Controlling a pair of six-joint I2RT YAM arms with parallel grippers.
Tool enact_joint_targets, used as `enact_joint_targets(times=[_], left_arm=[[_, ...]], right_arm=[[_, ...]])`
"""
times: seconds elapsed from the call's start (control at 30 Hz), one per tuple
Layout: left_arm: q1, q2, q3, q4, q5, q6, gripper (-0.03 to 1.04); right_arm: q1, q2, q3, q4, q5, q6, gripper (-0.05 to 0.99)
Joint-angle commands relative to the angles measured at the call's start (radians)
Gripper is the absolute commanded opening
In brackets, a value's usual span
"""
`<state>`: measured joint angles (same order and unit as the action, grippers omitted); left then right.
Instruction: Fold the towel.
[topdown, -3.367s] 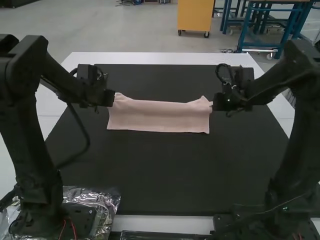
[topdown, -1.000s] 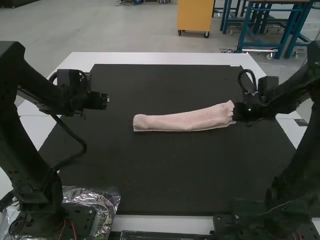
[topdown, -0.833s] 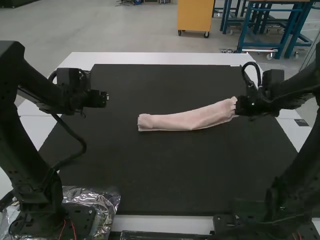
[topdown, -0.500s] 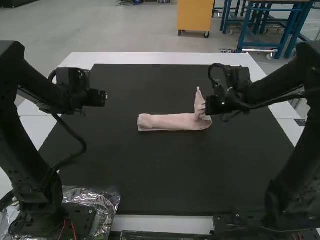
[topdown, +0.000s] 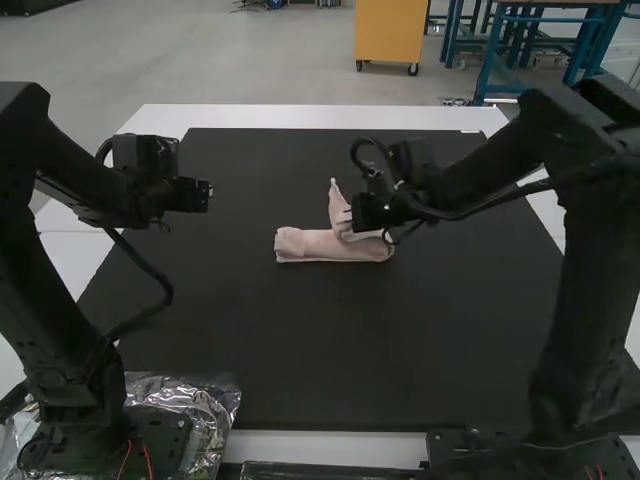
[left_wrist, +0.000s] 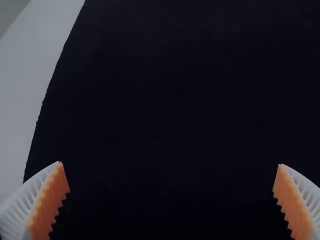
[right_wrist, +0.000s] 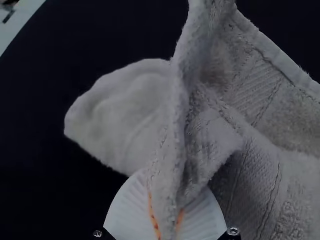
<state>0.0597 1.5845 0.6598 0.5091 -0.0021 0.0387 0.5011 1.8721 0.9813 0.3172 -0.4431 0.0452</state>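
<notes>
Closest to me, a dark bar runs along the near side of the table, whose white top shows as a strip there. Just beside it, round the foot of the left arm, there's some crinkled silvery plastic. The right arm stands over on the other side, and between the two spreads a big black mat.

Past the middle of that mat is the pink towel, gathered into a short, narrow bundle lying crosswise. One end lies flat; toward the other, the cloth is lifted and turned back over the bundle, with a pointed bit sticking straight up. The right gripper has its jaws clamped on that raised part. Its wrist view shows the white ribbed fingers and orange pads pinching a thick ridge of cloth, a loose flap and a stitched hem beyond.

Slightly farther off, the left gripper hangs over the mat, well apart from the towel, jaws spread wide, orange pads facing each other. Behind everything runs the table's white far edge.
</notes>
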Motion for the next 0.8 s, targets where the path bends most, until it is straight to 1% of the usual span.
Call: enact_joint_targets(times=[0.0, 0.13, 0.3, 0.37, 0.4, 0.43, 0.5, 0.53, 0.6, 0.63, 0.67, 0.7, 0.77], left_arm=[[0.002, -0.024, -0.012, 0.02, -0.012, 0.012, 0.96], [0.003, -0.026, -0.029, 0.045, -0.012, 0.01, 0.96], [0.006, -0.026, -0.04, 0.052, -0.012, 0.012, 0.96], [0.006, -0.026, -0.042, 0.054, -0.012, 0.012, 0.97], [0.006, -0.026, -0.042, 0.055, -0.012, 0.01, 0.96], [0.006, -0.026, -0.042, 0.057, -0.012, 0.01, 0.97], [0.002, -0.026, -0.042, 0.06, -0.012, 0.01, 0.96], [0.002, -0.026, -0.04, 0.06, -0.012, 0.01, 0.96], [0.0, -0.026, -0.038, 0.062, -0.013, 0.01, 0.97], [0.0, -0.026, -0.037, 0.062, -0.012, 0.01, 0.96], [0.0, -0.026, -0.035, 0.06, -0.013, 0.01, 0.97], [0.0, -0.026, -0.034, 0.062, -0.013, 0.01, 0.97], [0.0, -0.026, -0.032, 0.062, -0.012, 0.01, 0.96]], right_arm=[[0.04, 0.032, 0.06, 0.013, 0.006, 0.022, -0.03], [0.082, 0.088, 0.112, 0.013, 0.006, 0.027, -0.03], [0.129, 0.151, 0.177, 0.019, 0.007, 0.039, -0.02], [0.146, 0.171, 0.201, 0.019, 0.003, 0.056, -0.02], [0.152, 0.176, 0.212, 0.022, -0.008, 0.067, -0.01], [0.155, 0.177, 0.22, 0.031, -0.014, 0.074, 0.06], [0.155, 0.174, 0.229, 0.063, -0.02, 0.108, 0.37], [0.154, 0.165, 0.232, 0.076, -0.02, 0.128, 0.49], [0.151, 0.127, 0.234, 0.089, -0.02, 0.125, 0.68], [0.148, 0.104, 0.23, 0.109, -0.016, 0.122, 0.76], [0.143, 0.078, 0.221, 0.128, -0.011, 0.122, 0.8], [0.137, 0.053, 0.211, 0.154, -0.008, 0.124, 0.81], [0.117, 0.015, 0.183, 0.2, 0.0, 0.134, 0.81]])
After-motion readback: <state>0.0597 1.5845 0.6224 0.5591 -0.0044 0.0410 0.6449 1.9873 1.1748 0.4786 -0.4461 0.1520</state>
